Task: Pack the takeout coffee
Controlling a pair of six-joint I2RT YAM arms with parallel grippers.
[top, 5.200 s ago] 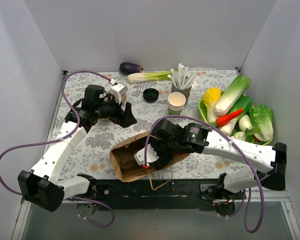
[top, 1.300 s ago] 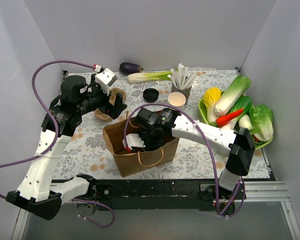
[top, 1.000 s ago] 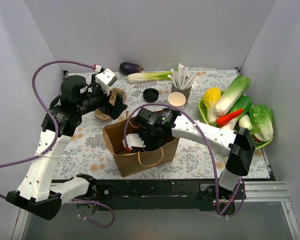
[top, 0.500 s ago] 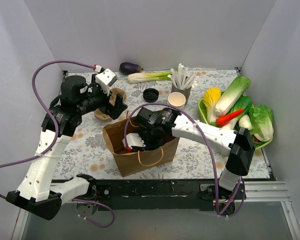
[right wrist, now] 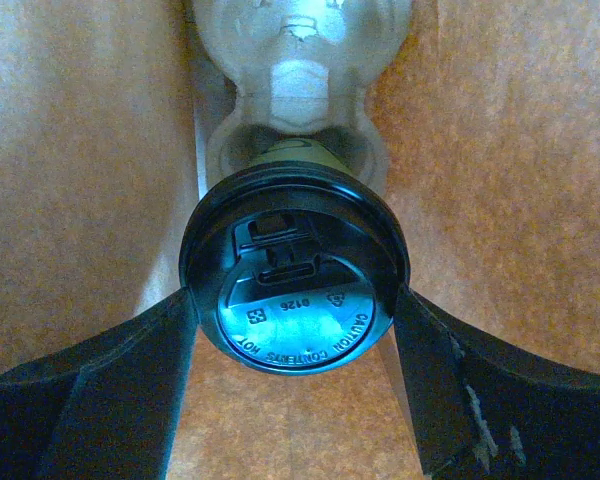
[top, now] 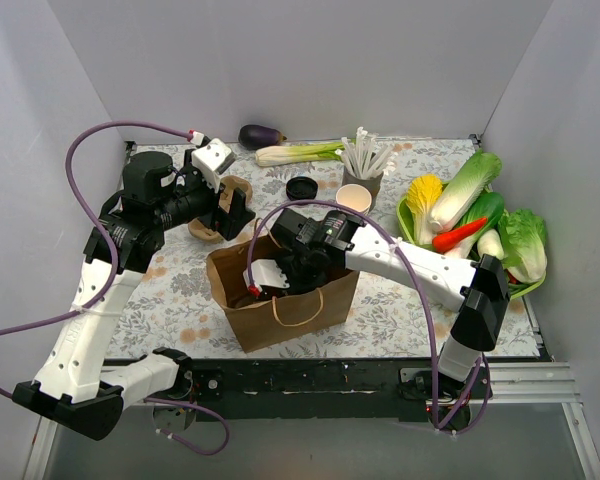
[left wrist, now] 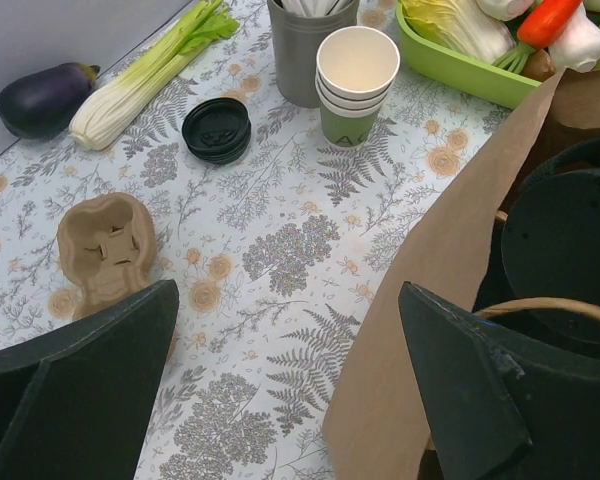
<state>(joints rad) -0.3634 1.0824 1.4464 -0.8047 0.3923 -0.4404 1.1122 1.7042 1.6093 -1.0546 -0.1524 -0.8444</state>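
r tool (right wrist: 292,310) clamped on takeout coffee (right wrist: 298,265) in bag (top: 280,322); l tool (left wrist: 288,320) wide apart

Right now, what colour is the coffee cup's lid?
The lid is black; right wrist view.

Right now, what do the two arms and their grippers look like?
Both the left arm and right arm have white boxy links and black joints, with purple cables running along them. The left gripper and right gripper have broad black wedge-shaped fingers; the right one's white housing carries a small red spot.
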